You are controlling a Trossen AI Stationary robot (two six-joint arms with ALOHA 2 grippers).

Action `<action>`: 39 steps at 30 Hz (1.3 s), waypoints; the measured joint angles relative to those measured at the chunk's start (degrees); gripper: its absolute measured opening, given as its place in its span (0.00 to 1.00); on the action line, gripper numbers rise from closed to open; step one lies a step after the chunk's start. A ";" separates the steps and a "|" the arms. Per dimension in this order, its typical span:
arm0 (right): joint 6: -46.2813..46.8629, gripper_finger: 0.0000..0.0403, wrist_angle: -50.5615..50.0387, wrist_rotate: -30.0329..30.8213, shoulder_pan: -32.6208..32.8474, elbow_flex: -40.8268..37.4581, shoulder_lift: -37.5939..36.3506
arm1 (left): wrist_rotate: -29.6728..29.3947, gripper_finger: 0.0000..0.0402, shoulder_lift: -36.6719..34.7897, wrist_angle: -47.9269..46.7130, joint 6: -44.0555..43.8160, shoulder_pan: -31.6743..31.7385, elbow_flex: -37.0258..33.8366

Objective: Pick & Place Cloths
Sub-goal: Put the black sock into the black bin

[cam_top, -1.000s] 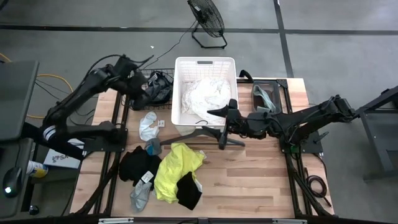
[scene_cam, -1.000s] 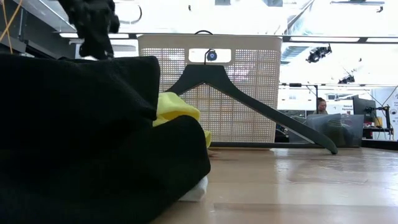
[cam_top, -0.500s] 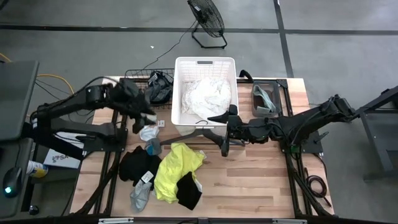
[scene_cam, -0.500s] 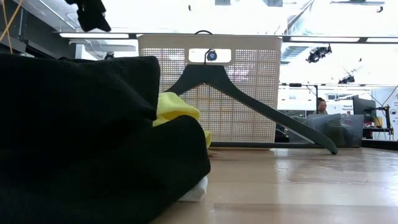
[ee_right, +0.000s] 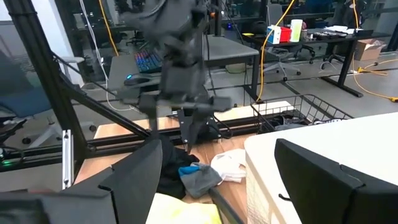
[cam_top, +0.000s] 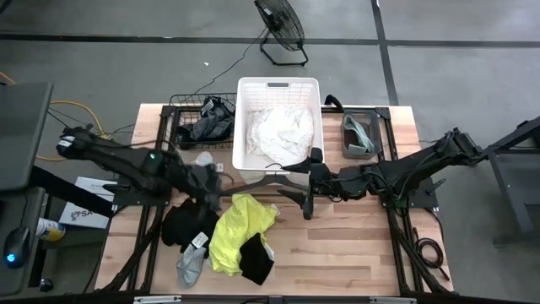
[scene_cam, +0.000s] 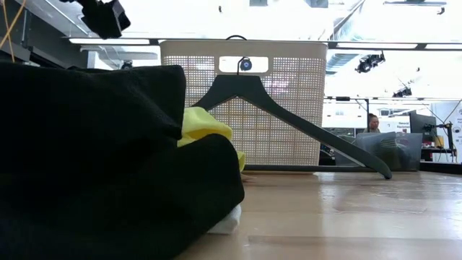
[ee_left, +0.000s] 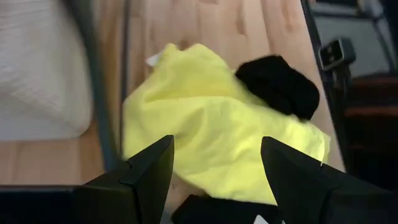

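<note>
We see the left gripper (cam_top: 205, 179) with its jaws parted and empty, hanging above the cloths near the left-centre of the tabletop (cam_top: 354, 253); its wrist view looks between the two fingers (ee_left: 140, 177) straight onto the neon yellow cloth (ee_left: 211, 134) and a black cloth (ee_left: 280, 84) lying on it. The right gripper (cam_top: 304, 187) also stands with jaws released, holding nothing, at the tabletop's centre just in front of the white basket (cam_top: 278, 84), over the dark hanger (cam_top: 266, 180) that leans on the basket's front wall.

Outward from the jaws, the cloths lie in a loose heap toward the front-left of the tabletop: the yellow one (cam_top: 240, 228), black ones (cam_top: 187, 226) beside it, and a small grey one (cam_top: 191, 266) nearest the front edge. A small white cloth (cam_top: 205, 159) lies beside the basket, and the large white lacy cloth (cam_top: 278, 131) sits inside it. More dark cloth fills a wire tray (cam_top: 207, 122) at the back-left corner.

We judge the main risks to be these: overlapping cloths may come up together when one is gripped, and the hanger, close to the yellow cloth, could be snagged and dragged.

We can read no brand, label or writing.
</note>
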 joint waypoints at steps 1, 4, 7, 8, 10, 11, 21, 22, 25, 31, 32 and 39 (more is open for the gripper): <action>0.10 0.75 -0.13 0.00 0.00 0.00 -0.02 | -1.03 0.59 1.35 0.70 0.55 -1.10 -0.05; 0.24 0.75 -0.35 0.00 -0.02 0.00 -0.02 | -3.57 0.59 5.67 1.96 1.04 -3.76 -0.17; 0.38 0.75 -0.56 0.00 -0.02 0.00 -0.02 | -4.09 0.59 10.12 4.23 2.17 -5.04 -0.15; 0.39 0.75 -0.67 0.00 -0.02 0.00 -0.02 | -4.11 0.59 11.59 5.22 2.76 -5.36 -0.15; 0.39 0.75 -0.81 0.01 -0.02 0.00 -0.02 | -3.99 0.59 14.37 7.69 4.06 -5.72 -0.15; 0.39 0.75 -0.90 0.00 -0.04 0.00 -0.02 | -3.79 0.59 15.63 8.90 4.92 -5.73 -0.15; 0.39 0.75 -2.00 0.02 -0.07 0.00 -0.02 | 6.48 0.59 23.69 23.37 17.33 -5.67 -0.15; 0.39 0.75 -2.16 0.02 -0.07 0.00 0.00 | 7.28 0.59 23.87 24.14 18.13 -5.67 -0.15; 0.39 0.75 -2.69 0.02 -0.07 0.00 -0.01 | 7.73 0.59 23.86 27.14 20.05 -6.01 -0.15; 0.41 0.75 -2.69 0.02 -0.07 0.00 0.00 | 6.42 0.59 25.05 31.32 19.96 -5.99 -0.13; 0.41 0.75 -2.67 0.00 -0.07 0.00 -0.02 | 6.37 0.59 25.72 31.78 19.05 -5.97 -0.13; 0.42 0.75 -2.69 0.01 -0.07 0.00 -0.02 | 4.47 0.59 29.45 31.69 4.99 -5.95 0.23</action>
